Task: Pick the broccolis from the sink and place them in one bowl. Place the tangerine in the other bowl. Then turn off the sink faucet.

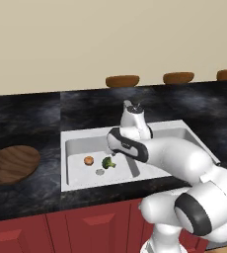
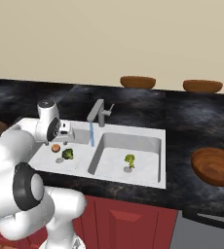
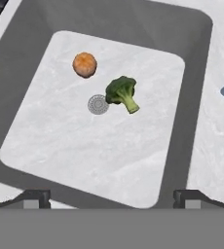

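While my pincer [image 3: 112, 198] hangs above the left basin of the sink [image 3: 31, 73], its two fingertips [image 3: 36, 198] stand spread to full width at the bottom corners of the hand view, and nothing sits between them or touches them. Directly ahead of the pincer, on the white basin floor, one broccoli [image 3: 121, 92] lies on its side with its pale stem pointing away from the round grey drain [image 3: 98, 104], whose rim its bushy head touches. The tangerine [image 3: 84, 64] rests farther out along my line of sight, near that broccoli but apart from it. In the right base view my hand [image 2: 60, 131] is over the rear edge of the left basin, with the tangerine [image 2: 56, 148] and the broccoli [image 2: 67, 154] just below it. A second broccoli [image 2: 129, 159] stands in the right basin, across the divider from the pincer, on or just beside that basin's drain. The sink faucet [image 2: 99, 113] rises behind the divider, to the right of my hand, and a blue stream of water [image 2: 91, 134] falls from its spout. One wide wooden bowl [image 1: 12, 164] sits on the dark counter [image 1: 26, 118] well to the left of the pincer; the other bowl [image 2: 214, 166] sits on the counter well to its right, past the sink.
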Available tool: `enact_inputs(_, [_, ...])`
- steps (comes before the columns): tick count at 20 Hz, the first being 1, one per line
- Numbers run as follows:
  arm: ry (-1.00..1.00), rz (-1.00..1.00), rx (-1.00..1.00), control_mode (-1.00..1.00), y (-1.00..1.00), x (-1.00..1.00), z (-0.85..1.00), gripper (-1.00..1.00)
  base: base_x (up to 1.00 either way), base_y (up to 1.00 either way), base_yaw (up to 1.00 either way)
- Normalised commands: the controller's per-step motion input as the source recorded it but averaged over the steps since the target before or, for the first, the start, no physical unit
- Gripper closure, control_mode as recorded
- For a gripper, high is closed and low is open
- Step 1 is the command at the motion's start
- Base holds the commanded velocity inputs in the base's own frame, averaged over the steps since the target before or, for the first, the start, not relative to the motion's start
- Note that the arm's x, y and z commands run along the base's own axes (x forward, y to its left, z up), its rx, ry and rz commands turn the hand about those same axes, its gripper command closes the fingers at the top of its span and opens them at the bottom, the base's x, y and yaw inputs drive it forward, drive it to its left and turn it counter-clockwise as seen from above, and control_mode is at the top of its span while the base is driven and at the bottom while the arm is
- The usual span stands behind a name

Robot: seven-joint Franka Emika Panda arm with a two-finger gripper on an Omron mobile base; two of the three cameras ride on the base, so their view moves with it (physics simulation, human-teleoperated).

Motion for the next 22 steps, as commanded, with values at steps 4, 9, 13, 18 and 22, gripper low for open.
enact_inputs(4, [0.0, 0.0, 0.0, -1.0, 0.1, 0.18, -0.28, -1.0, 0.0, 0.0, 0.0])
enact_inputs(9, [-0.05, 0.0, 0.0, -1.0, 0.05, 0.19, -0.22, -1.0, 0.0, 0.0, 0.0])
enact_inputs(13, [-0.03, -0.01, 0.0, -1.0, 0.0, 0.15, -0.22, -1.0, 0.0, 0.0, 0.0])
enact_inputs(18, [0.0, -0.03, 0.0, -1.0, 0.06, 0.32, -0.19, -1.0, 0.0, 0.0, 0.0])
enact_inputs(22, [0.0, -0.05, 0.0, -1.0, 0.16, 0.41, -0.15, -1.0, 0.0, 0.0, 0.0])
